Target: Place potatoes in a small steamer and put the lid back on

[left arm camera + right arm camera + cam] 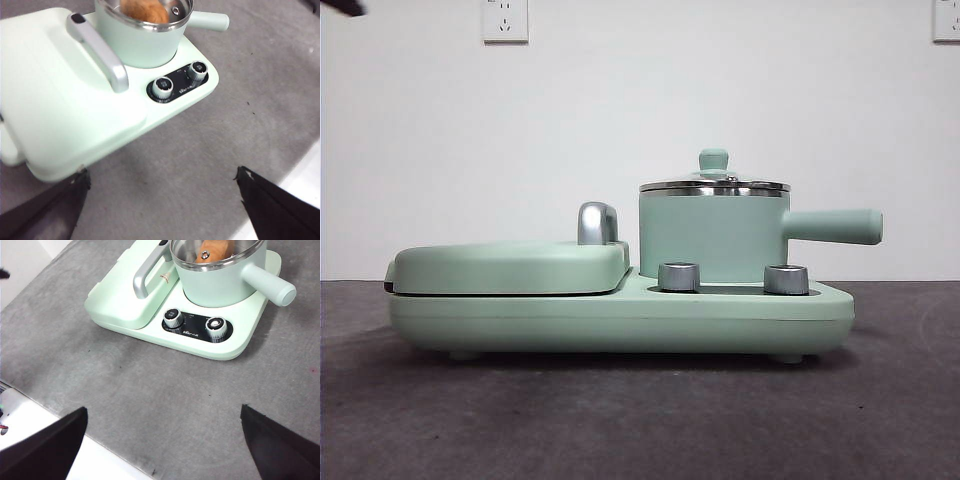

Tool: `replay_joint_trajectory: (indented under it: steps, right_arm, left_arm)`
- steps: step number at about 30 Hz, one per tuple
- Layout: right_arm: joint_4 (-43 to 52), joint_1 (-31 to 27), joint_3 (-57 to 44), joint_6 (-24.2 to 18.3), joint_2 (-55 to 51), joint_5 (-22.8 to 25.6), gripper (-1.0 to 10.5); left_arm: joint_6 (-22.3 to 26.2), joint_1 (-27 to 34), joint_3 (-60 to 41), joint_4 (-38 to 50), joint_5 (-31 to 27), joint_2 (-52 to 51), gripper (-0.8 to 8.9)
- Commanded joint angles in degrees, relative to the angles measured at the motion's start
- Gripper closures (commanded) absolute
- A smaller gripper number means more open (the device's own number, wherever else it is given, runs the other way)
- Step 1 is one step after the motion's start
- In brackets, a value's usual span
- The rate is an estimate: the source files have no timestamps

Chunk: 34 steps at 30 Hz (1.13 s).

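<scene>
The small steamer [710, 235] stands on the right half of the mint-green appliance, its straight handle [832, 226] pointing right. The glass lid [713, 185] sits closed on its steel rim, green knob on top. Through the glass, the left wrist view shows the orange-brown potato [145, 11] inside the steamer [140, 45], and the right wrist view shows the same potato [217, 249] in the steamer [220, 282]. My left gripper [162, 174] and right gripper [163, 411] hover open and empty above the grey table, well short of the appliance. A black arm tip [340, 6] shows at the top left corner.
The flat griddle cover [510, 265] with its chrome handle [597, 222] fills the appliance's left half. Two silver dials [679, 277] [786, 279] sit in front of the pot. The table's near edge [30, 425] runs close under the right gripper.
</scene>
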Motion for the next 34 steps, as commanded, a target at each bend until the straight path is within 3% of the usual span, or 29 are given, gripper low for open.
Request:
replay_joint_trajectory:
  steps: [1,4,5,6,7,8,9,34]
  right_arm:
    - [0.6,0.3,0.3,-0.7,0.0,-0.3,4.6]
    - [0.6,0.3,0.3,-0.7,0.0,-0.3,4.6]
    - [0.6,0.3,0.3,-0.7,0.0,-0.3,4.9]
    - [0.6,0.3,0.3,-0.7,0.0,-0.3,5.9]
    - [0.6,0.3,0.3,-0.7,0.0,-0.3,7.3]
    - [0.6,0.3,0.3,-0.7,0.0,-0.3,9.1]
    - [0.6,0.3,0.3,-1.0,0.0,-0.2,9.3]
    - [0.6,0.3,0.3,-0.7,0.0,0.3,9.3]
  left_arm:
    - [-3.3,-0.2,-1.8,1.4,0.3,-3.5,3.59]
    - [-4.0,-0.2,-2.1,0.9,0.3,-6.6,5.08]
    - [-4.0,-0.2,-2.1,1.0,0.3,-7.5,6.27]
    - [-4.0,-0.2,-2.1,0.9,0.3,-8.4,7.79]
    - [-4.0,-0.2,-2.1,1.0,0.3,-9.0,8.02]
    - [-4.0,-0.2,-2.1,1.0,0.3,-9.5,8.00]
    - [-4.0,-0.2,-2.1,1.0,0.3,-9.9,7.99]
    - [-3.9,0.7,-2.2,0.5,0.1,-11.6,7.94]
